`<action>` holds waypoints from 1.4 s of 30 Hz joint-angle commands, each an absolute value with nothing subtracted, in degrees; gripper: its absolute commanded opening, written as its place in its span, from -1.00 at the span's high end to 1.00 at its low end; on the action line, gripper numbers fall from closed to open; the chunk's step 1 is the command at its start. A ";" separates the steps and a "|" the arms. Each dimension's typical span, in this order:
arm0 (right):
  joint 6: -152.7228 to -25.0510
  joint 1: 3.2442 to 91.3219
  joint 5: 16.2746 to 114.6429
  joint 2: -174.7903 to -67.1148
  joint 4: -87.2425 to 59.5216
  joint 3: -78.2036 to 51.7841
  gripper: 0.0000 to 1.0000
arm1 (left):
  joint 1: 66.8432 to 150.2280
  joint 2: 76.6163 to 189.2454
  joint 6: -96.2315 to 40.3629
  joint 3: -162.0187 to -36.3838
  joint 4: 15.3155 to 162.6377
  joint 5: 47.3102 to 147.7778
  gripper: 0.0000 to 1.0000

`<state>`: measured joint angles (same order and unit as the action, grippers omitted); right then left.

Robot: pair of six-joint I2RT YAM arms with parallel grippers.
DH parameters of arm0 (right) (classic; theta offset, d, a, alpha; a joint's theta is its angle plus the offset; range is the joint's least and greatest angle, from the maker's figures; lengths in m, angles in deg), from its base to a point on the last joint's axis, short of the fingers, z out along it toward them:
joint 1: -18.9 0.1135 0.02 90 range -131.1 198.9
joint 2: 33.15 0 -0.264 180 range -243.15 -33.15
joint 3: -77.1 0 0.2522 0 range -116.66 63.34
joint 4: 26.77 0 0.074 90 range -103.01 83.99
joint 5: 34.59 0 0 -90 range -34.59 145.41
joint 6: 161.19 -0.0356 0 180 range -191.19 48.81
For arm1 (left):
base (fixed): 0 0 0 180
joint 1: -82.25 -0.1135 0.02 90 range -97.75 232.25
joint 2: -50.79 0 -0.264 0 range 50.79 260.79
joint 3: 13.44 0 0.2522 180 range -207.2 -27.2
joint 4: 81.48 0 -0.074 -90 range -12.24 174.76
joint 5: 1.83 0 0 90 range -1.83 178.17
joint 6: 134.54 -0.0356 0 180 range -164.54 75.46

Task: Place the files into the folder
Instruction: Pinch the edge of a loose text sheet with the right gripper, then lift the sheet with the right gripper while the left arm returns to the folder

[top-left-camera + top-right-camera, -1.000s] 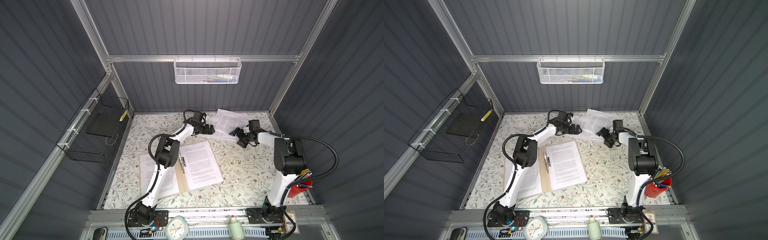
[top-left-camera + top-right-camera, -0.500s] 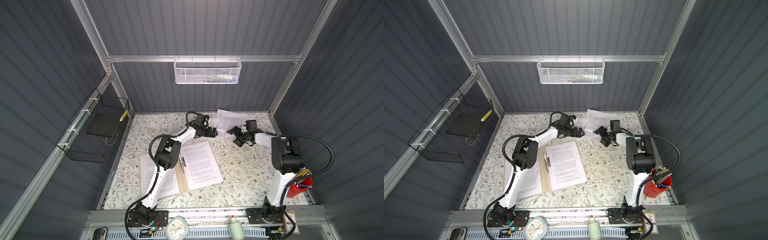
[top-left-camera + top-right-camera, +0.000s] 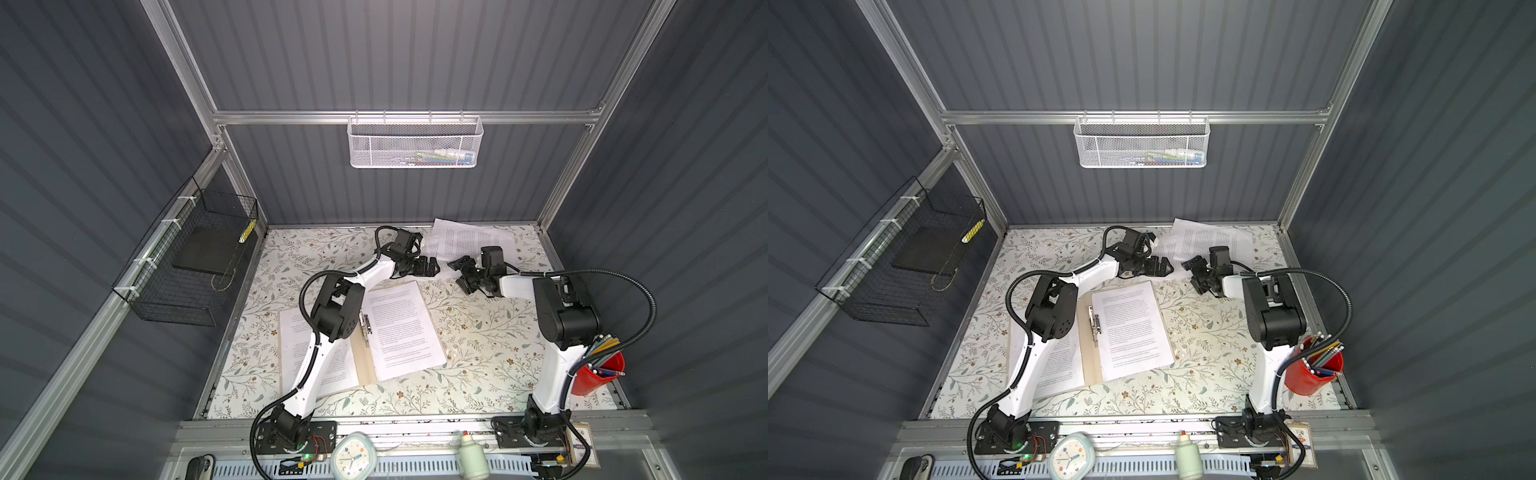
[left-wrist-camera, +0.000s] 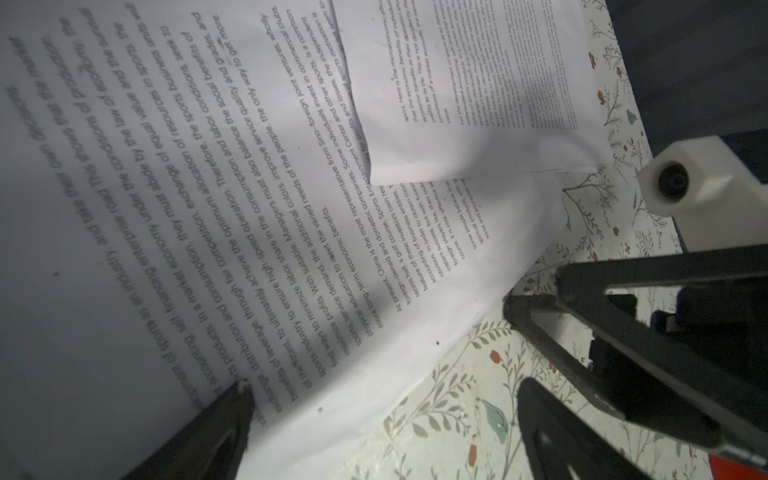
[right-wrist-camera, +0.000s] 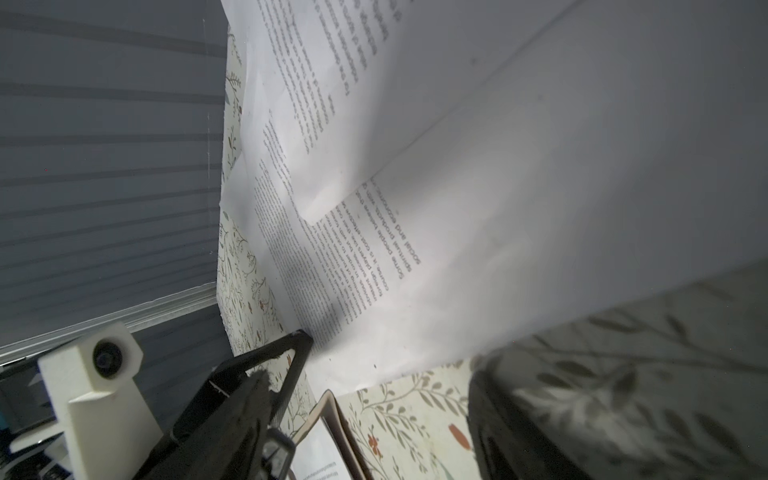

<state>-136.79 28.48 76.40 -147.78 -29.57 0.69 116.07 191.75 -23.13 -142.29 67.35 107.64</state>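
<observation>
Room: dark grey ribbed walls close in a table (image 3: pixel 478 332) spread with a pale leaf-and-flower cloth.
Folder: tan card folder (image 3: pixel 365 365), open flat from the middle of the table toward 7 o'clock, with a metal clip (image 3: pixel 365 328) on its spine. A white printed sheet lies on each half, and the 3 o'clock sheet (image 3: pixel 399 328) sits slightly askew.
Loose files: white sheets of dense black text (image 3: pixel 469 241), between 12 and 1 o'clock by the back wall. They overlap at different angles and lie apart from the folder.
Left pincer: in both top views (image 3: pixel 432 268) (image 3: pixel 1167 268) its fingers stand wide apart at the 9 o'clock edge of the loose files. Nothing is clamped.
Right pincer: its fingers are apart too (image 3: pixel 459 275) (image 3: pixel 1192 275), just on the 3 o'clock side of the left pincer and facing it. It grips nothing.
Top views only: the whole layout, plus a red cup (image 3: pixel 598 374) of pencils at 4 o'clock.
Left wrist view only: the print reads as lines of text. One sheet's corner lies over another, and one of the fingers (image 4: pixel 224 415) overlaps the lower sheet; I cannot tell whether it touches.
Right wrist view only: the lower sheet lies beyond the right pincer's (image 5: pixel 390 365) fingertips. The folder's tan corner (image 5: pixel 324 415) shows close by.
</observation>
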 commanded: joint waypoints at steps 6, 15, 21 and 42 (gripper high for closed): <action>-142.95 30.46 70.52 -151.26 -35.15 1.10 -0.52 | 116.44 192.98 -21.60 -140.03 60.46 109.35 -0.99; -145.80 31.69 71.15 -154.16 -41.37 1.34 -0.45 | 116.44 194.03 -22.51 -140.96 59.62 110.57 -0.99; -147.93 32.56 68.88 -154.77 -44.20 1.82 -0.18 | 116.43 194.01 -22.48 -140.83 59.73 111.23 -0.99; -155.43 31.08 63.55 -140.67 -50.09 15.62 1.00 | 114.52 182.62 -22.31 -149.18 59.24 116.80 -0.99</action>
<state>-153.16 32.13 65.54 -144.81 -48.06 13.21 115.24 189.50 -22.85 -146.51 60.27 114.65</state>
